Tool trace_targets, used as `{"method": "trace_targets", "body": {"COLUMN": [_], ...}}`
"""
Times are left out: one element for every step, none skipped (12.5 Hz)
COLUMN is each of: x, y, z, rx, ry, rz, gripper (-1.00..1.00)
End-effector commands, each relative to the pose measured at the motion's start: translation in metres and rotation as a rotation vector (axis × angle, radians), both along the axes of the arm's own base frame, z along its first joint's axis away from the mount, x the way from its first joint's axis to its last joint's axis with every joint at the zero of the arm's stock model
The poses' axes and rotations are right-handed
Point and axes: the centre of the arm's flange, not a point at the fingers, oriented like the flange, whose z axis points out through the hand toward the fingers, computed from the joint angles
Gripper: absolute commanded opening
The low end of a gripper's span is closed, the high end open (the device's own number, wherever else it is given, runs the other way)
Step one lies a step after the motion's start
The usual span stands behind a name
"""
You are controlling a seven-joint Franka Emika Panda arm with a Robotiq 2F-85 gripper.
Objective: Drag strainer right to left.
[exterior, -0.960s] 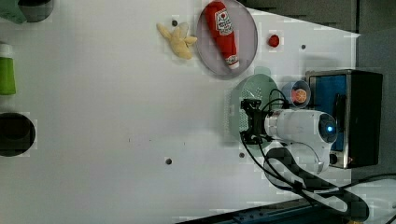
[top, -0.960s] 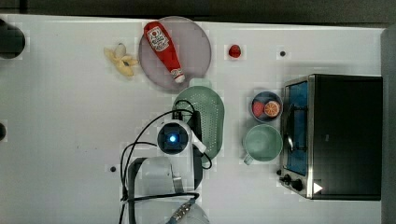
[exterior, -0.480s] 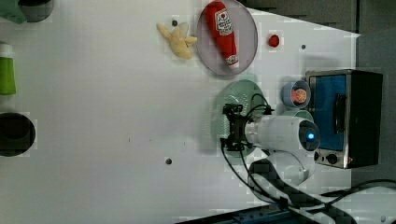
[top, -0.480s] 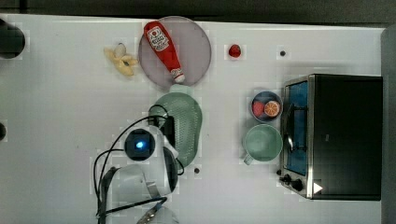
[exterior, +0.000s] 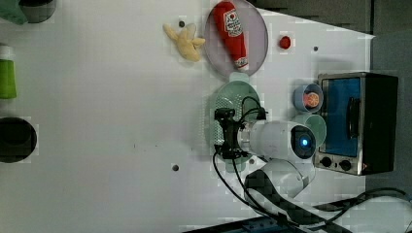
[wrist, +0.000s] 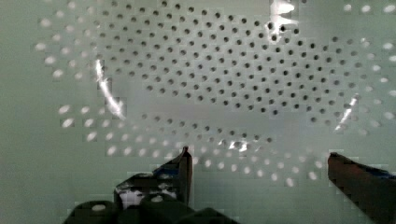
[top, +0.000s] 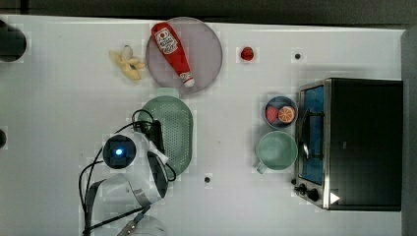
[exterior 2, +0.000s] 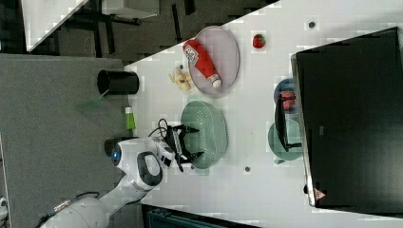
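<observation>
— Plastic, that strainer (top: 178,132), thin-walled and full of holes. My guess is it weighs next to nothing and will skate on the white table (top: 59,98) at the lightest push.

— Where is it sitting?

— Near the middle of the table, long axis running up and down in the top view, just below the grey plate (top: 206,49) that carries the ketchup bottle (top: 172,46). One tab handle nearly touches the plate's edge. The mint mug (top: 277,151) and the toaster oven (top: 354,142) are well off to the top view's right.

— And the gripper (exterior 2: 189,140)?

— Spread as wide as it goes, holding nothing. In the right view the two fingers reach inside the strainer's near rim, tips pointing into the bowl. From the wrist view the fingertips (wrist: 184,163) hover over the perforated floor; I can't tell if they touch it.

— So where would you take hold?

— I wouldn't pinch it at all, I think. The wall is stiff enough to take a sideways shove but smooth and curved, so a squeeze might slip. Hooking a finger inside against the wall looks safer. Press too hard on one side and a light shell like that could tip.

— The arm's pose?

— Reaching out from the bottom edge of the top view, hand low over the strainer's left side in the top view.
</observation>
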Motion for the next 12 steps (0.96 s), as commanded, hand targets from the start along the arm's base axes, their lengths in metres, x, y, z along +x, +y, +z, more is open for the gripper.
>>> {"method": "trace_targets", "body": {"x": [0.012,0.014,0.016,0.017,0.018,0.019,0.021,0.021,0.021,0.022,0.022,0.022], "y": [0.034,0.044,0.054,0.066,0.077,0.088,0.099,0.110,0.121,0.131,0.141,0.151], "z": [0.004,0.005,0.005,0.005,0.005,0.004,0.003,0.002,0.001,0.000,-0.001,-0.001], "rx": [0.004,0.003,0.003,0.008,0.011,0.017,0.026,0.035,0.045,0.054,0.063,0.070], "ry": [0.016,0.019,0.022,0.016,0.017,0.019,0.017,0.021,0.020,0.023,0.025,0.030], "rz": [-0.087,-0.093,-0.099,-0.099,-0.109,-0.124,-0.137,-0.156,-0.160,-0.172,-0.178,-0.180], "gripper": [1.00,1.00,1.00,1.00,1.00,1.00,1.00,1.00,1.00,1.00,1.00,1.00]}}
